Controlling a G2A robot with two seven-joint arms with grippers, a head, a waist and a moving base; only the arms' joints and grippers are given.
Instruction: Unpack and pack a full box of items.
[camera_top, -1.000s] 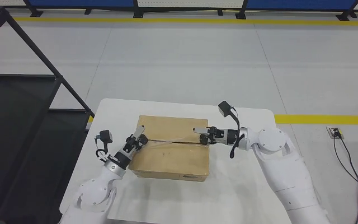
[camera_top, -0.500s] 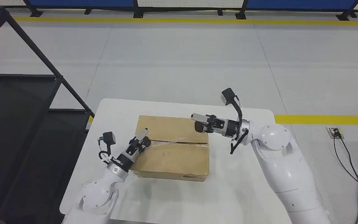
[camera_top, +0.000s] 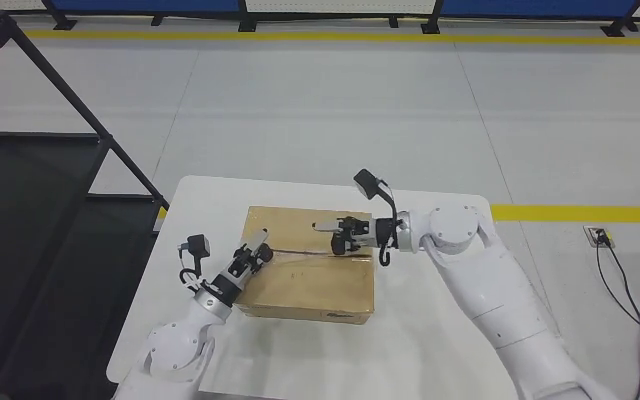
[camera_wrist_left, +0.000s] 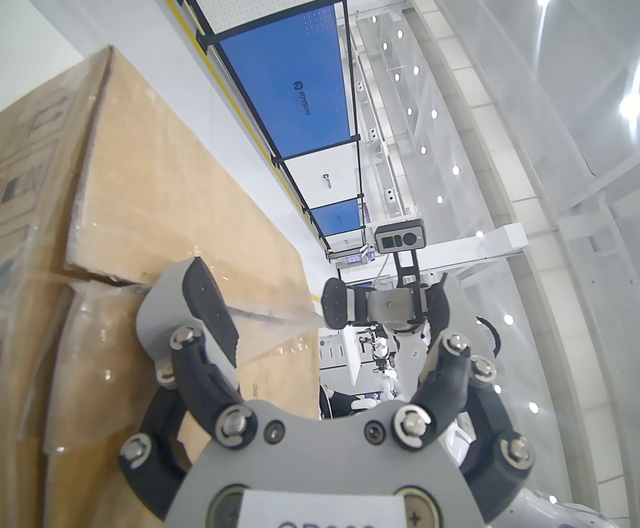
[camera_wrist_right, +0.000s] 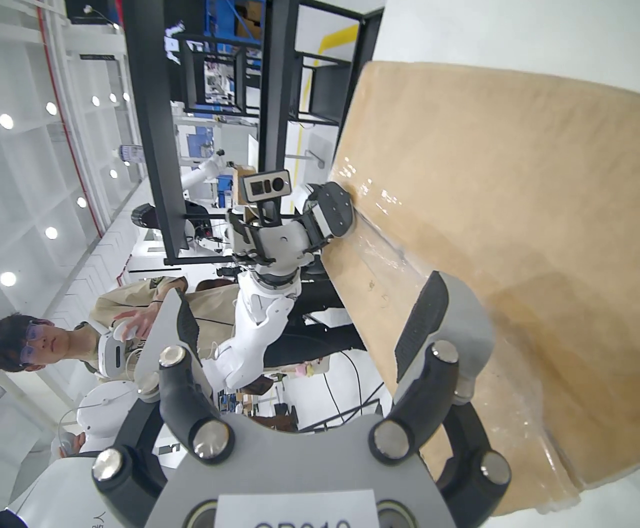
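A closed cardboard box (camera_top: 310, 285) lies on the white table (camera_top: 430, 340), its top seam covered with clear tape (camera_wrist_right: 380, 250). My left gripper (camera_top: 258, 246) is open at the box's left end, level with the seam; in the left wrist view one finger pad (camera_wrist_left: 210, 310) rests by the taped flap edge (camera_wrist_left: 100, 275). My right gripper (camera_top: 330, 230) hovers open over the middle of the box top, near the seam. In the right wrist view one fingertip (camera_wrist_right: 430, 320) stands over the cardboard and the left gripper (camera_wrist_right: 325, 210) shows at the far end.
A black metal rack (camera_top: 60, 250) stands close to the table's left side. Bare table (camera_top: 300, 355) lies in front of the box and to its right. The table's far edge (camera_top: 330, 182) sits just behind the box.
My right gripper has travelled from the box's right edge leftward over the top to its middle. The left gripper has barely shifted at the left end.
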